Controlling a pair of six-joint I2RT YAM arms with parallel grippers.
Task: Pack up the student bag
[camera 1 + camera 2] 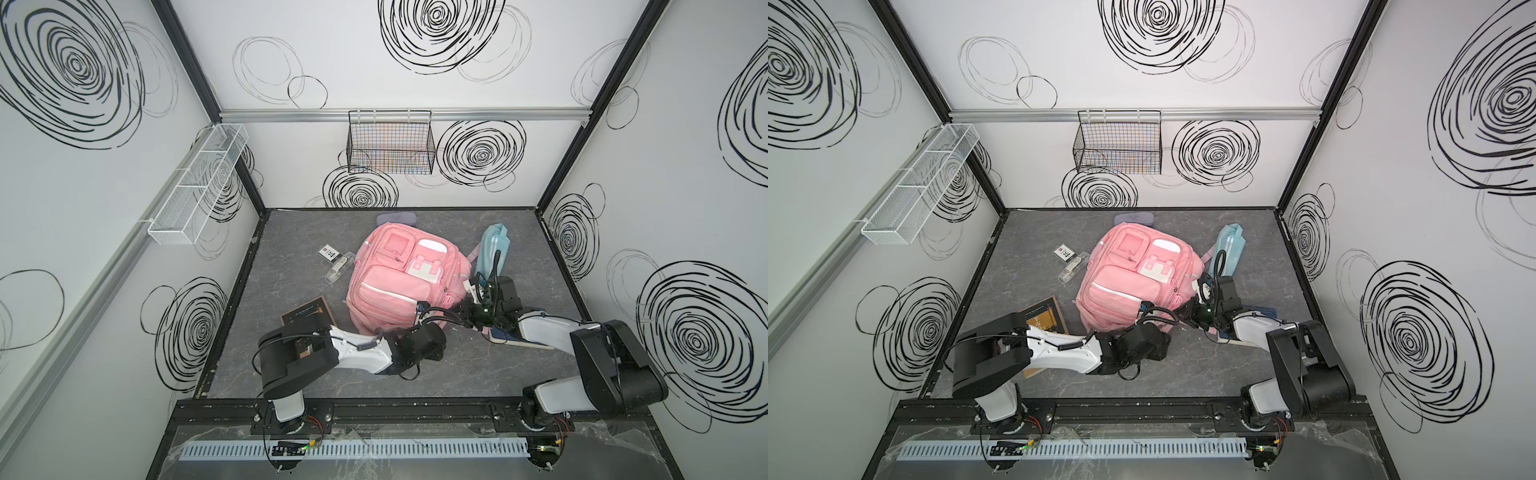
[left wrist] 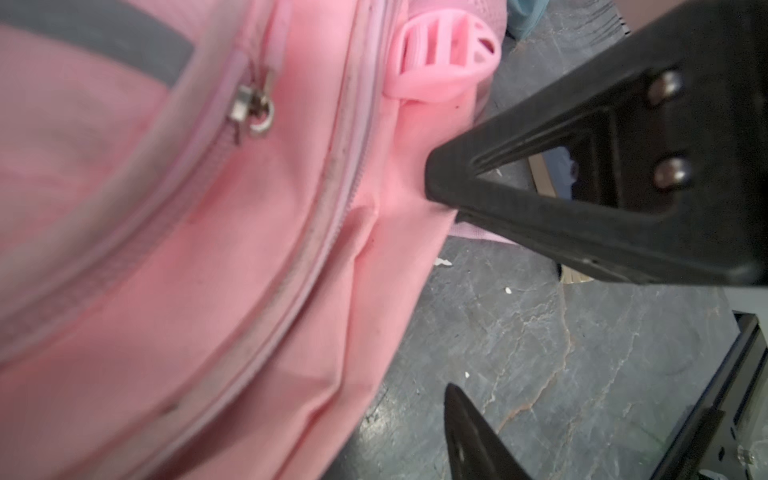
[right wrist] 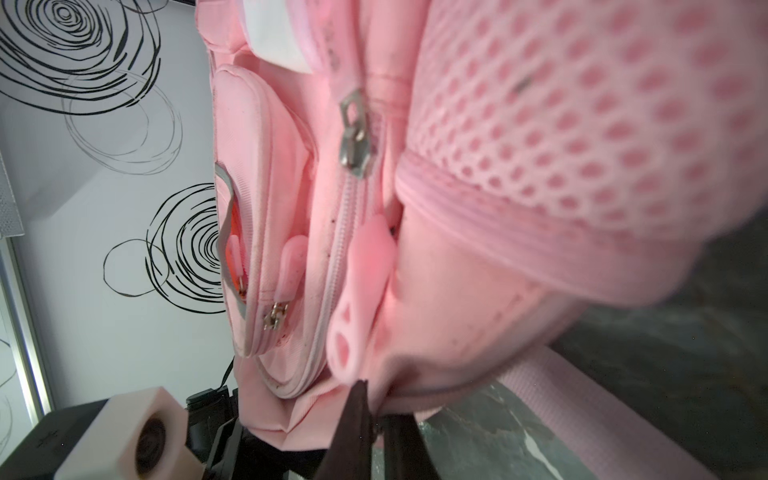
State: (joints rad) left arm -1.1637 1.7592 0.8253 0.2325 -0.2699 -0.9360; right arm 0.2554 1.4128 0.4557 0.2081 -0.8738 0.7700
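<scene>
Pink backpack (image 1: 395, 286) on table (image 1: 415, 374), right gripper (image 3: 370, 399) clamped on its fabric edge; left gripper (image 2: 441, 280) spread apart, touching its side

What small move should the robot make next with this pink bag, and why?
Probably close the open left gripper on the pink fabric backpack to brace it: the right gripper pinches its edge, and the main zip looks shut.
</scene>
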